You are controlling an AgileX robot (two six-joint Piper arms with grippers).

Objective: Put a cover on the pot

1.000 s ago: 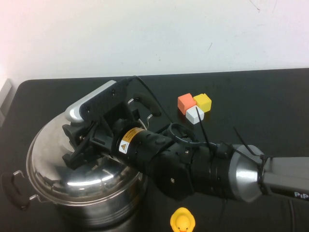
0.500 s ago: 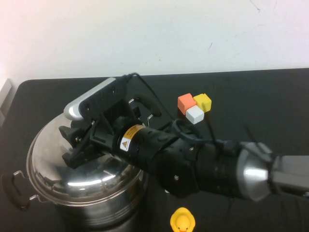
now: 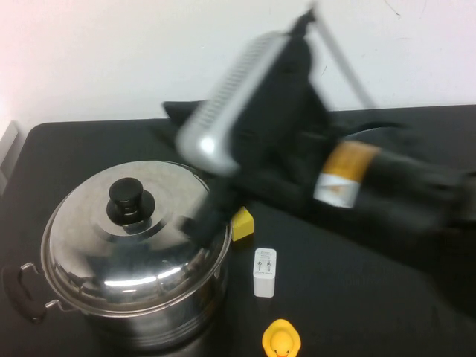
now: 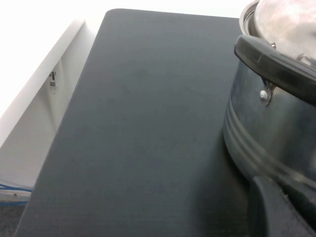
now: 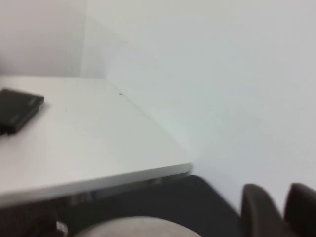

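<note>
The pot (image 3: 152, 316) stands at the table's front left, big and shiny, with a black side handle (image 3: 18, 290). The domed steel lid (image 3: 134, 253) with its black knob (image 3: 128, 199) sits on the pot. My right gripper (image 3: 199, 223) is blurred, raised to the right of the lid and off the knob. In the right wrist view it (image 5: 281, 207) is nearly closed and empty, facing a white wall. My left gripper (image 4: 281, 212) shows as a dark edge beside the pot's wall (image 4: 276, 133), below a black handle (image 4: 271, 61).
A yellow cube (image 3: 242, 223), a white plug adapter (image 3: 265, 271) and a yellow rubber duck (image 3: 281, 341) lie on the black table (image 3: 74, 149) right of the pot. The right arm (image 3: 349, 186) spans the table's right half. The table's left edge (image 4: 74, 113) drops off.
My right gripper has let go of the lid's knob and swung up and to the right. The lid stays on the pot. The adapter, hidden under the arm before, now shows.
</note>
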